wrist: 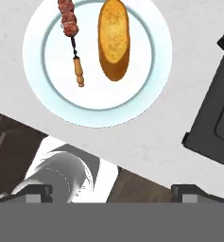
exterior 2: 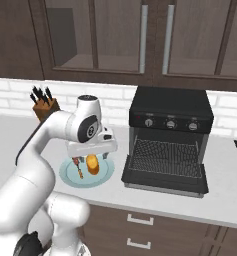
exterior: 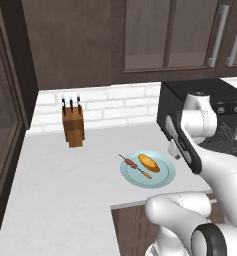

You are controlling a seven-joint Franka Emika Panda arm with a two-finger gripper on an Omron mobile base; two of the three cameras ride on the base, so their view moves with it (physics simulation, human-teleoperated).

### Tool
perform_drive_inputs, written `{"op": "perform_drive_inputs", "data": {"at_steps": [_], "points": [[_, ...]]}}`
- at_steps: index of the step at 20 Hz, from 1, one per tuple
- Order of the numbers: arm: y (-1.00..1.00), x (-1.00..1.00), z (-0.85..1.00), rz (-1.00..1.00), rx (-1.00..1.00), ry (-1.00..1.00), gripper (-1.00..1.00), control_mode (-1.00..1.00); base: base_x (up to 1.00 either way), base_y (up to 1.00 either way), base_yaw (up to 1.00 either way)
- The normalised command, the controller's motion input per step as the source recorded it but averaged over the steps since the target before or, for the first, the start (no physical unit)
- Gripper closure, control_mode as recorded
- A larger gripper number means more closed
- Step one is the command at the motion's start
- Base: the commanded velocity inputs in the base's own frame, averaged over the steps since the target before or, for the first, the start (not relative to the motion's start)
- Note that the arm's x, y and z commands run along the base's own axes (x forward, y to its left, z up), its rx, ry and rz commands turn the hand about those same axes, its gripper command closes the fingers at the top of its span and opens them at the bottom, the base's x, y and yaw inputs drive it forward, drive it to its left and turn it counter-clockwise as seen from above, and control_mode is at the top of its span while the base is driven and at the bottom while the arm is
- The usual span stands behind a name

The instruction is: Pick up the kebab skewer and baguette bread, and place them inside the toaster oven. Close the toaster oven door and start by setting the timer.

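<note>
Nothing is in the toaster oven (exterior 2: 170, 140) yet. The kebab skewer (wrist: 72, 40) and the baguette bread (wrist: 114, 38) lie side by side on the plate (wrist: 146, 99) on the surface. The fingers (wrist: 111, 191) hang beside the plate, spread wide, holding nothing. The toaster oven door (exterior 2: 165, 175) is down, so loading, closing and the timer are all left.

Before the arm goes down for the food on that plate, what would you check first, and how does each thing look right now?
1. Gripper open: ok, jaws stand wide.
2. Gripper above the plate: not yet, hanging beside it, touching nothing.
3. Kebab skewer free to grasp: ok, it lies flat on the plate, apart from the baguette bread.
4. Toaster oven door open: ok, dropped flat, wire rack exposed.
5. Oven interior free: ok, nothing seen on the rack.
6. Jaws lined up across the skewer: cannot tell.
</note>
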Motion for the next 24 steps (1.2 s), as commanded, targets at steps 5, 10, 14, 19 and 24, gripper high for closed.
{"op": "perform_drive_inputs", "data": {"at_steps": [5, 10, 14, 19, 24], "points": [[0.39, 0.42, -0.11, 0.07, 0.00, 0.04, -1.00, -1.00, 0.00, 0.00, 0.00], [0.14, 0.42, -0.09, 0.04, 0.00, 0.06, -1.00, -1.00, 0.00, 0.00, 0.00], [0.21, 0.47, -0.14, 0.04, 0.00, 0.03, -1.00, -1.00, 0.00, 0.00, 0.00], [0.24, 0.40, -0.13, 0.04, 0.00, 0.05, -1.00, -1.00, 0.00, 0.00, 0.00], [0.23, 0.28, -0.14, 0.03, 0.00, 0.04, -1.00, -1.00, 0.00, 0.00, 0.00]]}}
